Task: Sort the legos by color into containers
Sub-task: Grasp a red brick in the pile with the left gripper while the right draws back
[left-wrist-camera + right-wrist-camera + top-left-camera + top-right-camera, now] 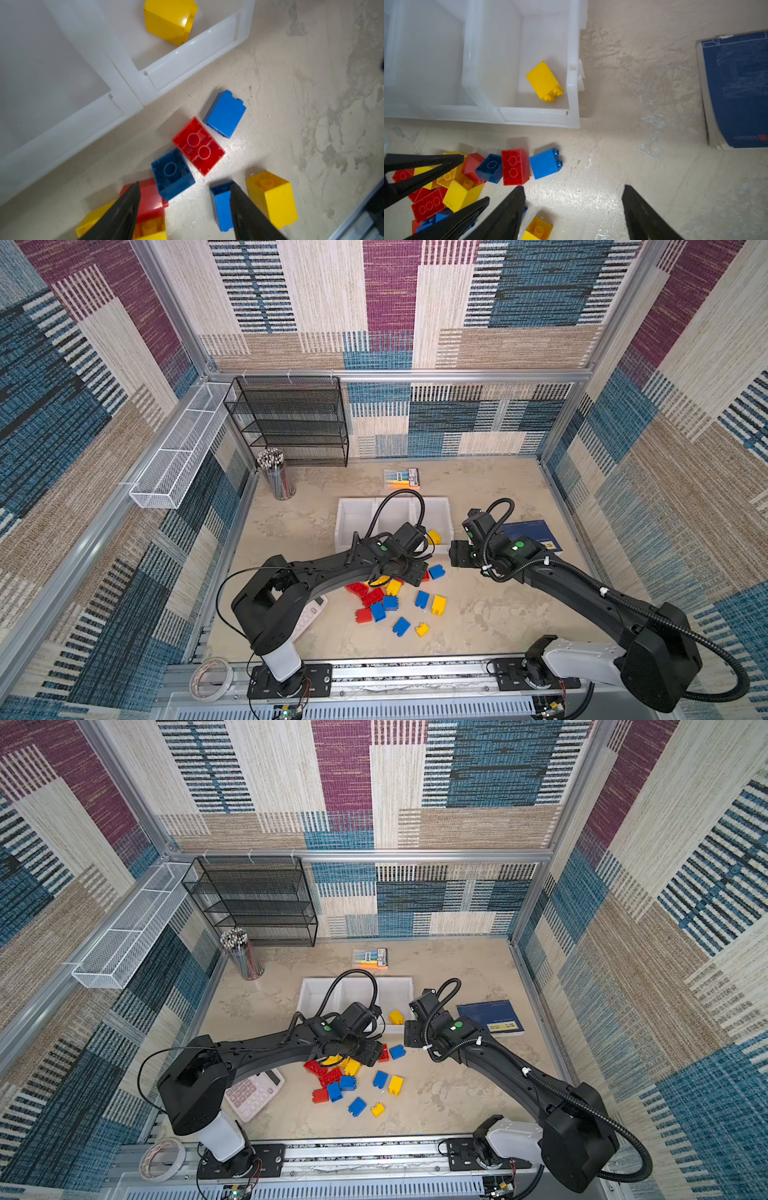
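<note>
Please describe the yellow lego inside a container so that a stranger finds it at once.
Find the row of three white containers on the table. In the right-end bin, near its low front wall, a yellow lego lies on its side. It alone is in a bin; the other legos lie outside.

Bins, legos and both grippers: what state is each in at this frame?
Right bin: holds one yellow lego, lying on its side.
Middle bin: empty where visible.
Left bin: empty where visible.
Loose legos: scattered on the table before the bins, unsorted.
Left gripper: open over the loose legos, holding nothing.
Right gripper: open, holding nothing.
</note>
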You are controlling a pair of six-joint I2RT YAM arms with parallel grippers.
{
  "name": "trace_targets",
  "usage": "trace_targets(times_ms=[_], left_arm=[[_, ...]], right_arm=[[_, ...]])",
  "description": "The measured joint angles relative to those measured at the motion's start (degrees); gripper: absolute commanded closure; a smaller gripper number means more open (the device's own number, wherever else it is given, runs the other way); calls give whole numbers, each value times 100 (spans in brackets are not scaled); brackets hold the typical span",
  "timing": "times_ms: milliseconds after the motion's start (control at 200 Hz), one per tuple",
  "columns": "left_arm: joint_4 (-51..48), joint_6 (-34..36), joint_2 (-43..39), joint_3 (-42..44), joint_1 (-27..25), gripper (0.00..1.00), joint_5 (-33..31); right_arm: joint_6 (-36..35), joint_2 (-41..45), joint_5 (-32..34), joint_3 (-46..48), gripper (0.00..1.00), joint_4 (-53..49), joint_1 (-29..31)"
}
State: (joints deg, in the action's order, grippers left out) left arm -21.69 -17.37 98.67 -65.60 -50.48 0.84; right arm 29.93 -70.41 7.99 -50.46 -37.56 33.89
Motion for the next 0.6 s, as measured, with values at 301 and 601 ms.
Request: trace_targets(times_ms=[301, 601], left_arm=[[-133, 7, 693, -586, 4, 34, 168], [-232, -72, 964, -730, -44, 38, 236]], right_arm=[[153, 328, 24, 136, 23, -129, -136], [216, 505, 55, 240, 24, -197, -280]])
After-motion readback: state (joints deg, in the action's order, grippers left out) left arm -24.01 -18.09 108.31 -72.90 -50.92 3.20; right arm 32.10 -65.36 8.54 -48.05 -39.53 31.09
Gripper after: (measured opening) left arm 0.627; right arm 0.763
